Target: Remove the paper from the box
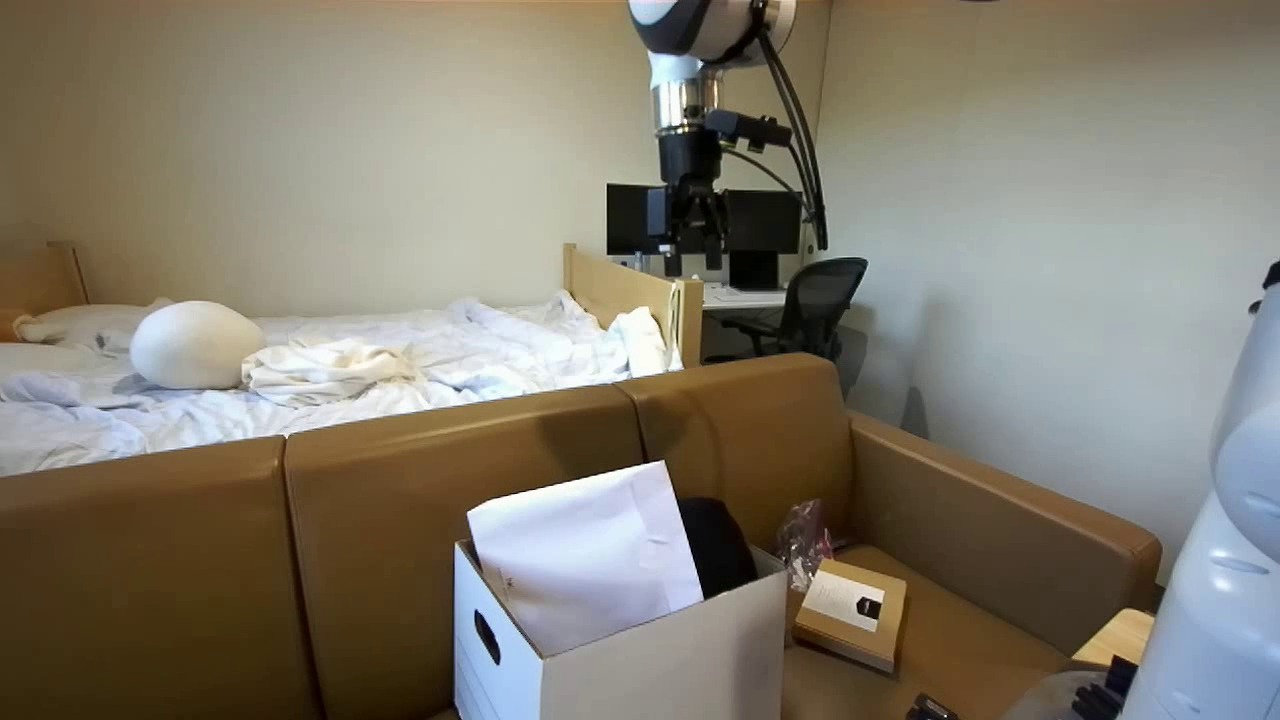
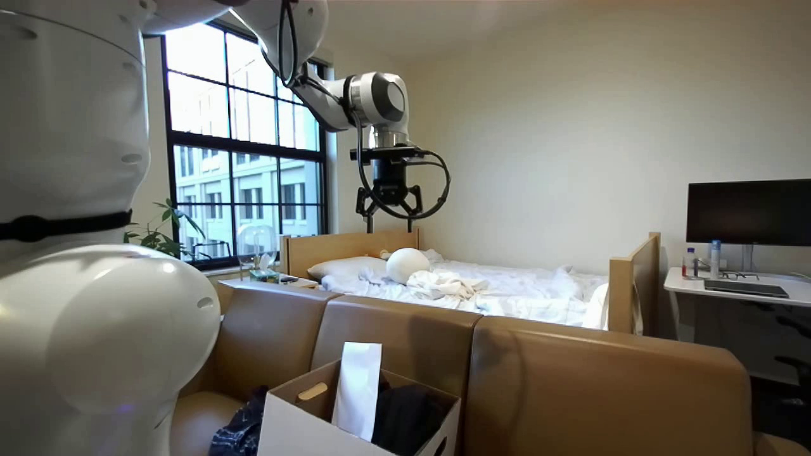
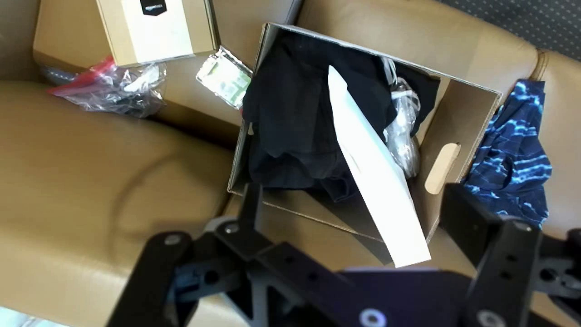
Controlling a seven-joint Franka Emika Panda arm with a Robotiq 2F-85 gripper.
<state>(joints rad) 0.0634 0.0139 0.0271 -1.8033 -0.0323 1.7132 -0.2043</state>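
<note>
Hovering my pincer above the box, jaws spread, empty, likely for clearance. Paper sticks out past the box's rim, I'd guess propped by black cloth.

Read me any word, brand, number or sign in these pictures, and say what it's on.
Only one word reads clearly enough to quote.
Tan package: pale lettering on its dark badge, reading "amazon".
Paper: faint dark marks, too faint to read.
Small shiny packet: too blurred to make out any print.
</note>
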